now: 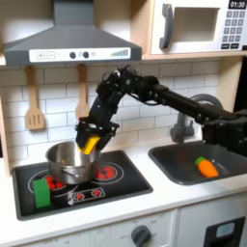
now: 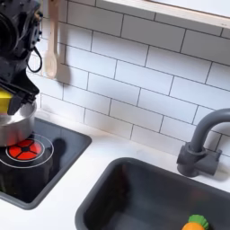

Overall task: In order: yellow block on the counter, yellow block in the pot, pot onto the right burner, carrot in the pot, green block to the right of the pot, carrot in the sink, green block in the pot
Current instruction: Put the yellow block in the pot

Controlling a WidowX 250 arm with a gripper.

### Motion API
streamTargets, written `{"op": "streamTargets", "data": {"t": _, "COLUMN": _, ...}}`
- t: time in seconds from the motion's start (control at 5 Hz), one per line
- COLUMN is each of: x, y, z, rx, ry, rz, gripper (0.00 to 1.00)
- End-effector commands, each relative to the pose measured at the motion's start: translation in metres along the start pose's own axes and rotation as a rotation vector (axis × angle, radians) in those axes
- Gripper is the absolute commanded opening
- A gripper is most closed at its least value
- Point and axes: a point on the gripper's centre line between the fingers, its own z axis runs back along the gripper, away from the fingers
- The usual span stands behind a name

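One pot (image 1: 71, 161), one yellow block (image 1: 92, 144), one green block (image 1: 41, 190) and one carrot (image 1: 206, 166) are here. Two wooden utensils (image 1: 35, 101) hang on the wall. There are two burners (image 1: 104, 174), one sink (image 1: 183, 166) and one faucet (image 2: 199, 142).

White subway-tile wall (image 1: 145, 114) with grey grout backs the toy kitchen in both exterior views. Grey range hood (image 1: 72, 43) with two knobs hangs on the wall. Two wooden utensils (image 1: 35, 101) hang against the tiles below the hood, at the first exterior view's left. Microwave (image 1: 198, 26) with keypad sits right of the hood in a wood-trimmed cabinet. Lighting is even and soft.
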Motion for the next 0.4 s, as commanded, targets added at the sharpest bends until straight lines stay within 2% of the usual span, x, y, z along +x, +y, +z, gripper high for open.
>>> {"op": "streamTargets", "data": {"t": 0.0, "x": -0.0045, "y": -0.0014, "z": -0.0026, "rx": -0.01, "ry": 0.033, "rz": -0.014, "gripper": 1.0}}
{"op": "streamTargets", "data": {"t": 0.2, "x": -0.0047, "y": 0.0003, "z": -0.0022, "rx": 0.002, "ry": 0.036, "rz": -0.014, "gripper": 1.0}}
